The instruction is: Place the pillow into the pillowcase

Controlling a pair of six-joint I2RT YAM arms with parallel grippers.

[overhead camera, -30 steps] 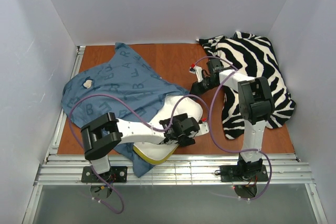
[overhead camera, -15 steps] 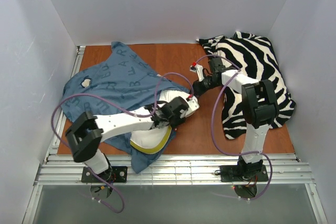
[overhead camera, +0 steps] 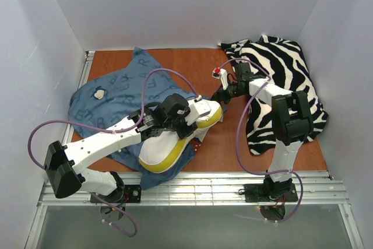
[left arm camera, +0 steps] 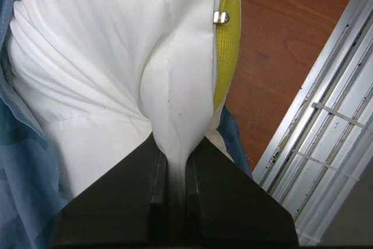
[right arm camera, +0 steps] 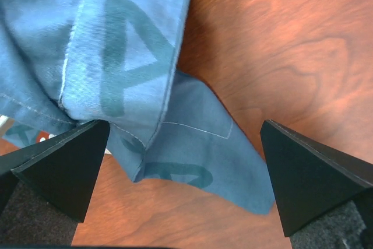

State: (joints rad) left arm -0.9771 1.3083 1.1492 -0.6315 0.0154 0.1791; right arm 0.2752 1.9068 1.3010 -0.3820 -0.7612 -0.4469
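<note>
Risk of losing the pillow (overhead camera: 169, 144): pinched only by a thin ridge of its white cover, apt to slide free under a hard tug. Risk, too, of shoving the pillow over the pillowcase (overhead camera: 116, 94) instead of into it, with no opening held apart. In the right wrist view, only a hem and a loose flap of blue cloth on the table (right arm camera: 280, 39), between spread jaws, gripped by neither. Could also bunch the blue cloth under the pillow and drag it toward the rails (overhead camera: 233, 188) at the lower edge.

Clenched on that white fold: the left gripper (left arm camera: 169, 164), with the yellow edge (left arm camera: 226, 68) just to the right in its wrist view. Stretched low from lower left of the top view up to centre: the left arm (overhead camera: 99, 144), wrist above the pillow's upper end. Pillow at lower centre, resting partly on the pillowcase's lower folds; rest of the case out to upper left. Released and empty, hovering by the case's right corner, right of centre: the right gripper (overhead camera: 224, 93). Folded up from lower right: the right arm (overhead camera: 288, 121), elbow over the zebra cloth (overhead camera: 285, 74).
</note>
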